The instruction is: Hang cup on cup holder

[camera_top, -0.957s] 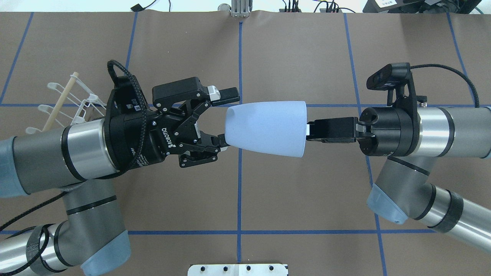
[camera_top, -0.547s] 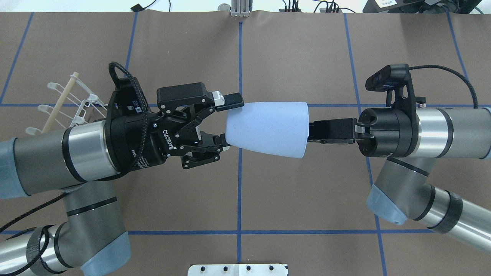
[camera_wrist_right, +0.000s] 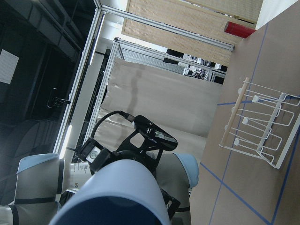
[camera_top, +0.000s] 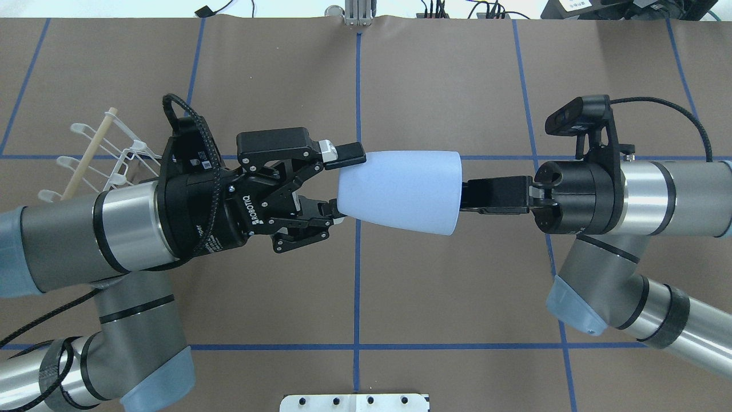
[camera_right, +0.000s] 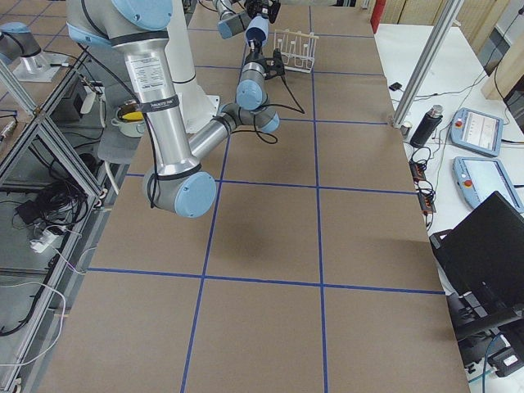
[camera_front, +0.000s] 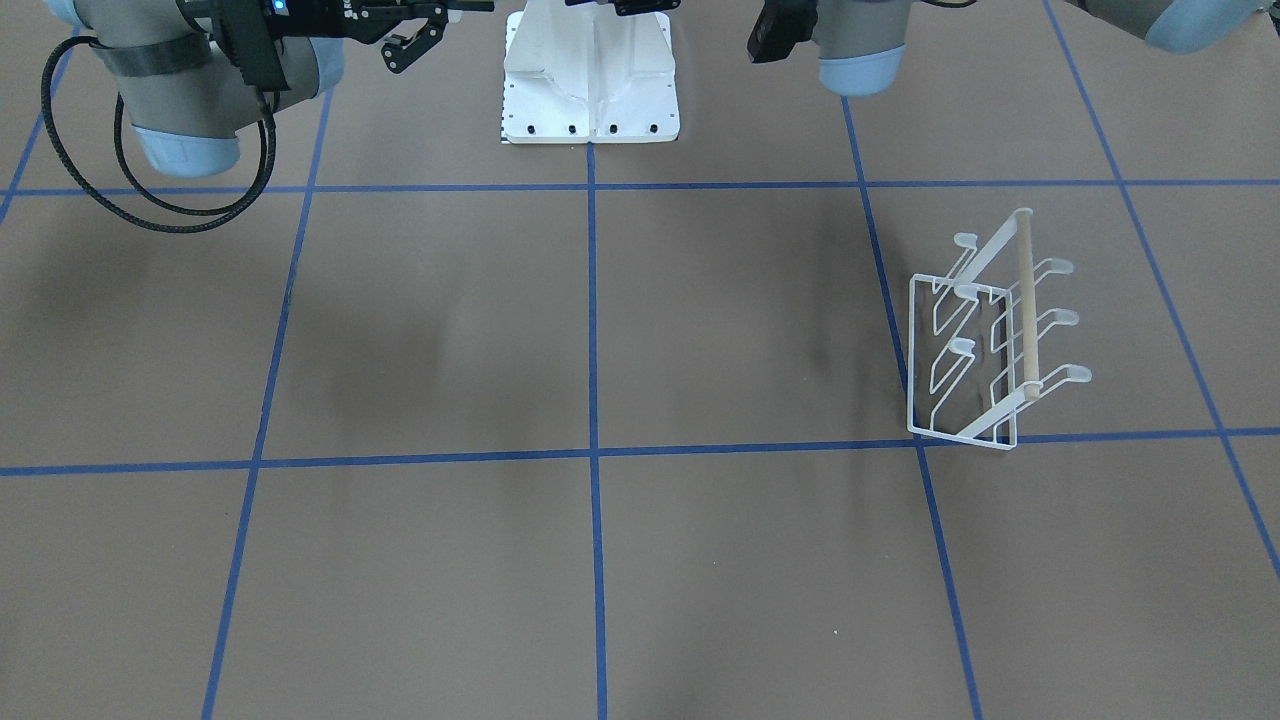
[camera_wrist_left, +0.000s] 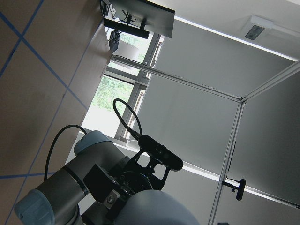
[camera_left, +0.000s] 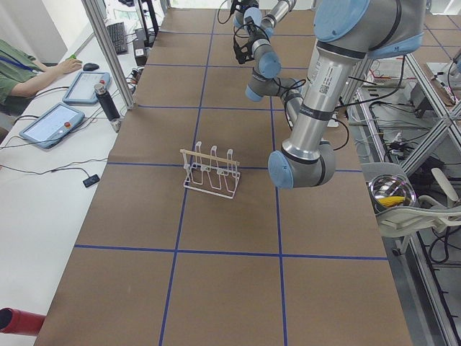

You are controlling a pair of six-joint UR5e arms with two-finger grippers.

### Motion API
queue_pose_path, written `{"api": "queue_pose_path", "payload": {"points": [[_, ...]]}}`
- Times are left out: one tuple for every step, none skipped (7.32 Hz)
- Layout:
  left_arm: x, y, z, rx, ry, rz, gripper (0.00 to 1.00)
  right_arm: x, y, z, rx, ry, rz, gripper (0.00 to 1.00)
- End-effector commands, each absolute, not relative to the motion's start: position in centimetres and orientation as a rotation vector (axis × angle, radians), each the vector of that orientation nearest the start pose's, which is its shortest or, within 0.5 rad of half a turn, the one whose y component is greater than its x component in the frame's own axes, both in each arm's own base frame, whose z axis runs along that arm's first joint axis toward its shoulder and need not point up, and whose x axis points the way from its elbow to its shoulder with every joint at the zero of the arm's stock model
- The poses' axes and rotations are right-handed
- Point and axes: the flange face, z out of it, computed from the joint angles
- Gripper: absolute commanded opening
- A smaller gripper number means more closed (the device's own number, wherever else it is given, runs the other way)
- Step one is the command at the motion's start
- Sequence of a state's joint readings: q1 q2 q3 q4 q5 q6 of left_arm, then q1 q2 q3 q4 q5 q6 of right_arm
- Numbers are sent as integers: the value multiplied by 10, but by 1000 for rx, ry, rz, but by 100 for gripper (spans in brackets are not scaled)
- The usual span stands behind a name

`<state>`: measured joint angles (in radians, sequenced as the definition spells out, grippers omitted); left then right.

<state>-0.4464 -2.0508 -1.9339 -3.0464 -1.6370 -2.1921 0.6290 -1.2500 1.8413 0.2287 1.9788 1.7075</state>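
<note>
The light blue cup [camera_top: 400,191] lies on its side in the air over the table's middle, wide rim to the right. My right gripper [camera_top: 462,194] is shut on its rim. My left gripper [camera_top: 345,183] has its jaws against the narrow base, one finger [camera_top: 349,153] above and one below. The cup also shows in the right wrist view [camera_wrist_right: 117,192] and the left wrist view [camera_wrist_left: 154,208]. The white wire cup holder [camera_top: 97,154] with its wooden dowel stands on the table behind my left arm, empty; it also shows in the front-facing view [camera_front: 990,340] and the right wrist view [camera_wrist_right: 255,122].
A white mounting plate [camera_top: 354,402] sits at the table's near edge by my base. Blue tape lines grid the brown table [camera_top: 446,274]. An operator [camera_left: 14,72] and tablets are at a side desk, off the table.
My left gripper has moved a little right onto the cup's base and its jaws have narrowed onto it. The right gripper and cup have barely moved.
</note>
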Motion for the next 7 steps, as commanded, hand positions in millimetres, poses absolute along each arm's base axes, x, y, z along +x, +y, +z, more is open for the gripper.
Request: {"api": "queue_pose_path", "payload": {"points": [[362,-313,106,-244,2349,-453,47,-307,-341,211,382,-2284,-85,30],[362,-313,106,-246,2350,-449,31,-306,-342,211,388,-2289,-65,80],[362,-313,106,-248,2349,-449,22,-305,-343,210,392,-2293,-53,100],[361,-312,106,-248,2349,-449,19,-305,-343,210,391,-2294,-51,100],[361,-312,109,-248,2343,-451,14,-305,-343,211,391,-2293,-50,100],[361,-312,111,-248,2338,-449,0,-303,-343,217,390,-2280,-44,100],[361,-310,111,-253,2328,-416,0,-300,-345,230,391,-2255,-27,100]]}}
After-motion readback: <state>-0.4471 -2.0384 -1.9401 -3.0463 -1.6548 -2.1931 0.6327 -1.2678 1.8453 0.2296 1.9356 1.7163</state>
